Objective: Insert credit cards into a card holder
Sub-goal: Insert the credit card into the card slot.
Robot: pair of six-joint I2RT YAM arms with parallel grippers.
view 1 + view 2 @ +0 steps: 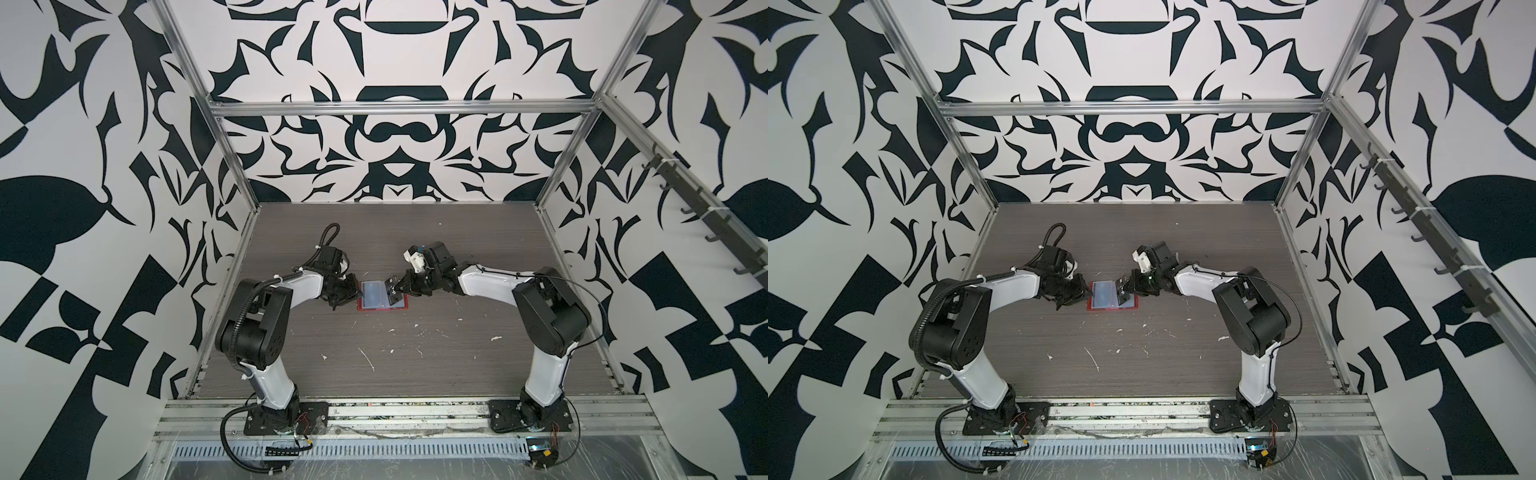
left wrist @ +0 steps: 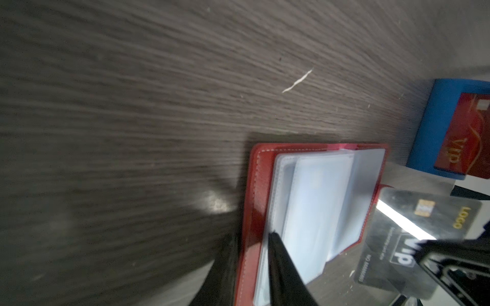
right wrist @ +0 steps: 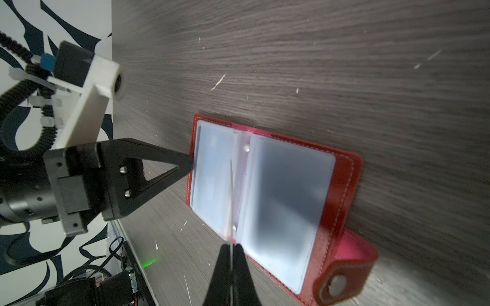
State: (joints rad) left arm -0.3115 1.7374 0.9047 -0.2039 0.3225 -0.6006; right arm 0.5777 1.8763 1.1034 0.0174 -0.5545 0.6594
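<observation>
**1. Right claw** [image 3: 232, 250]. Clamped tight on a glossy dark-grey plastic credit card with a gold chip and pale "VIP" lettering [image 2: 413, 238]. The card stands on edge, clear of the grey wood-grain surface [image 1: 374, 353]. Its long axis runs near-to-far, in line with the spine below it.

**2. Red leather-like book-style card holder with clear plastic sleeves** [image 3: 347, 182]. Lies open and flat at mid-surface between the two arms, with the snap tab on the right arm's side. The held card's lower edge hangs close above the sleeves, beside the spine. Which sleeve edge is the mouth cannot be told. Judgement: the right arm is the one placed to insert, and the card probably needs tipping over toward a sleeve first.

**3. Left claw** [image 3: 188, 166]. One black finger rests at the holder's left edge, against the sleeve stack. Whether it pinches a sleeve or only presses cannot be told.

**4. Small blue plastic stand** [image 2: 429, 132]. Stands just past a corner of the holder and carries a red card with gold "VIP" print [image 2: 461, 137], not yet inserted.
</observation>
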